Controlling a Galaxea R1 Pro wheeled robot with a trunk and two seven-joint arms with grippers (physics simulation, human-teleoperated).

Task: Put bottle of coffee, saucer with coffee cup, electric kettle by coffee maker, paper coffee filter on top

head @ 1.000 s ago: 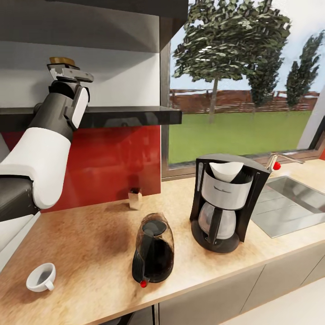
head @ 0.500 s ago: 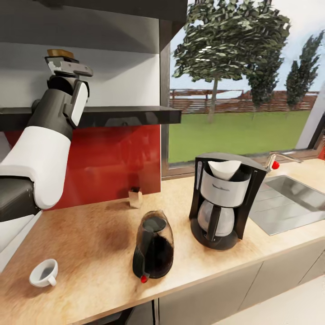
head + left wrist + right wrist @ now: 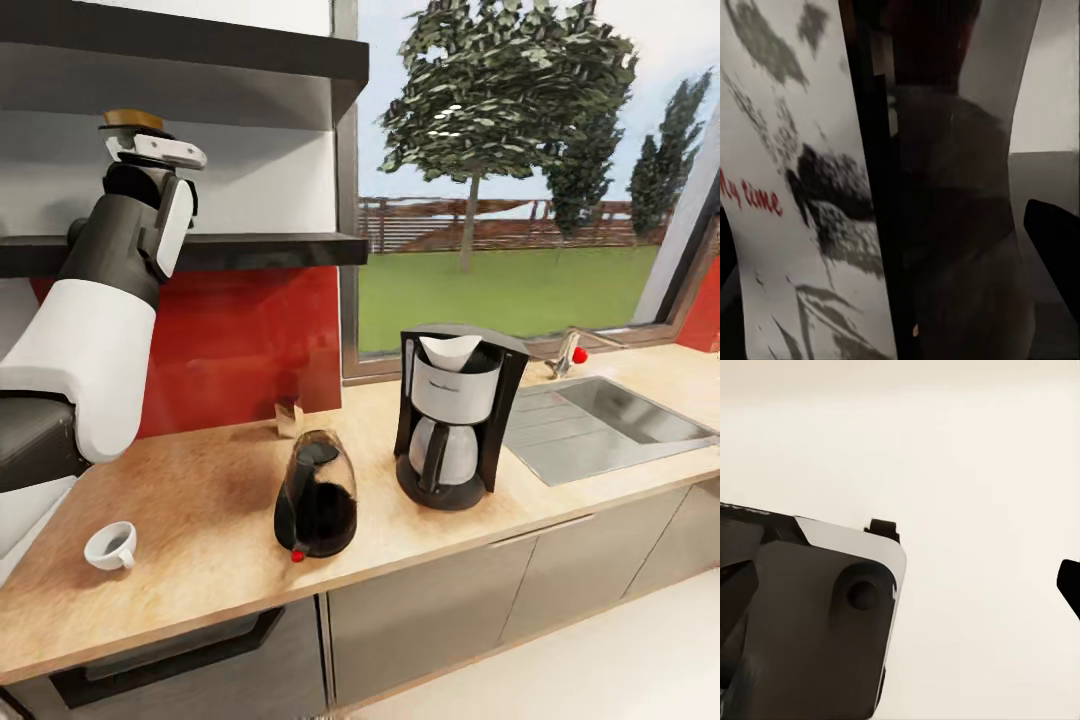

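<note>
Nearest, at the counter's front left: the coffee cup (image 3: 110,546), white, upright, handle toward the front edge, alone on the kitchen countertop (image 3: 210,520). Further right, the electric kettle (image 3: 316,496), dark glass, red switch low at its front, standing just left of the coffee maker (image 3: 453,416), near it but not touching. On top of the coffee maker, the paper coffee filter (image 3: 449,351), a white cone seated in the silver-grey housing. Right of the machine, a steel sink (image 3: 590,425) sunk in the counter, with a tap (image 3: 568,350) behind it. Behind the kettle, against the red backsplash (image 3: 240,345), a small beige box (image 3: 289,419).

Higher and further back: the left arm raised to the kitchen shelf (image 3: 250,250), the left gripper (image 3: 140,150) at the bottle of coffee (image 3: 133,120), only its yellow-gold lid peeking above the gripper in the head view. In the left wrist view, the bottle of coffee (image 3: 870,195) very close, white label with red lettering beside dark glass, dark fingers (image 3: 1057,232) at either edge; jaws set around the jar, firm contact impossible to tell. Above, a second dark shelf (image 3: 200,45).

In the right wrist view, part of the robot's grey body (image 3: 817,615) against a pale surface, a dark fingertip (image 3: 1071,581) at either edge; jaw state impossible to tell.

Farthest: window (image 3: 520,200), lawn, trees, fence.
</note>
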